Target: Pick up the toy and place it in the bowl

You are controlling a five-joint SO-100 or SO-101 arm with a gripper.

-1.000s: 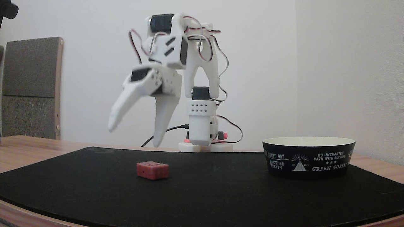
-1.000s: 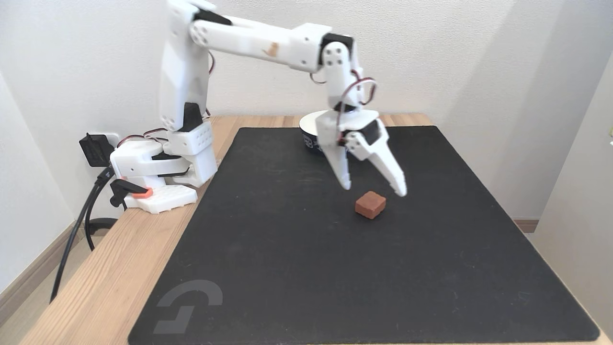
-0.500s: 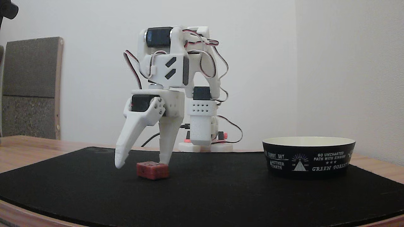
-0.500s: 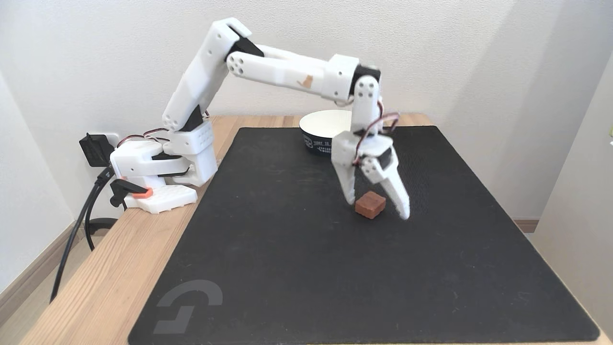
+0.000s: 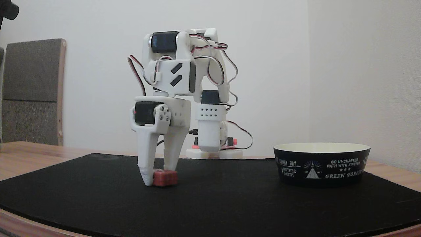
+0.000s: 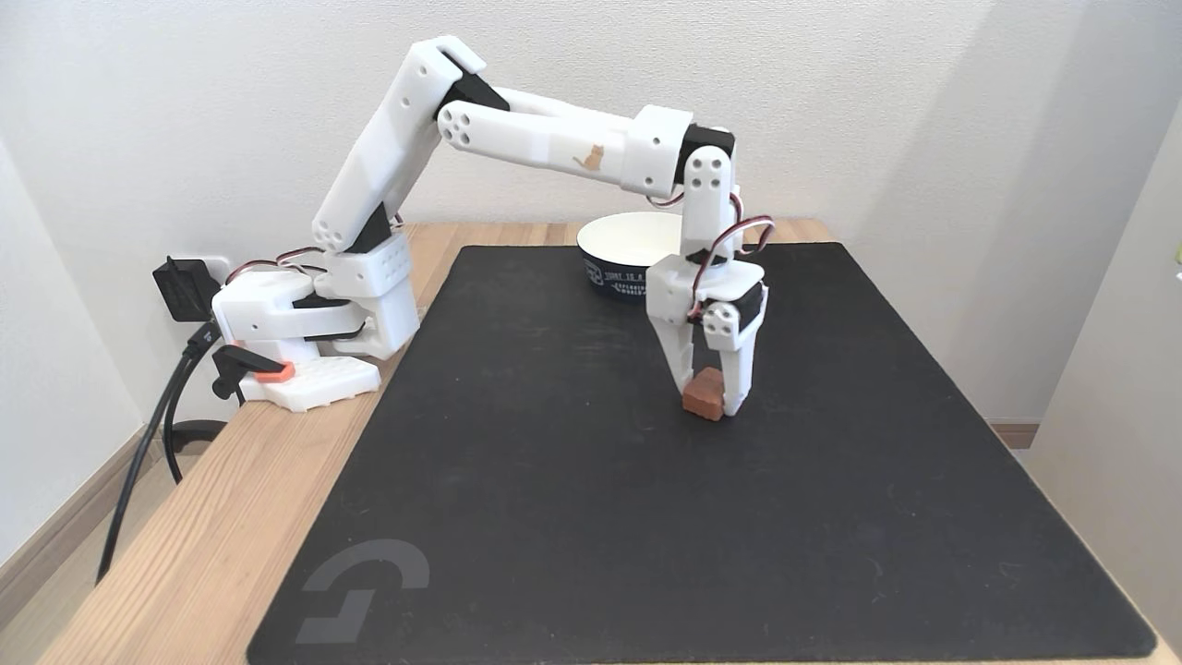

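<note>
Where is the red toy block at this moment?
In both fixed views the red block sits on the black mat, between the fingertips of the gripper, well apart from the bowl.

Fingers (image 6: 729, 392) pinching red toy (image 6: 704, 395) on black mat (image 6: 554, 480) (bowl (image 6: 628, 245) behind arm).

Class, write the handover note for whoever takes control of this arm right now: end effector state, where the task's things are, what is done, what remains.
End effector: fingers closed around the small red rectangular block, which sits on the black mat.
Wide shallow black bowl with white lettering and cream inside: on the mat's far end near the wall, apart from the block, nothing seen inside.
Done: approach and closing on the block.
Left: lift, carry over the bowl, release.
</note>
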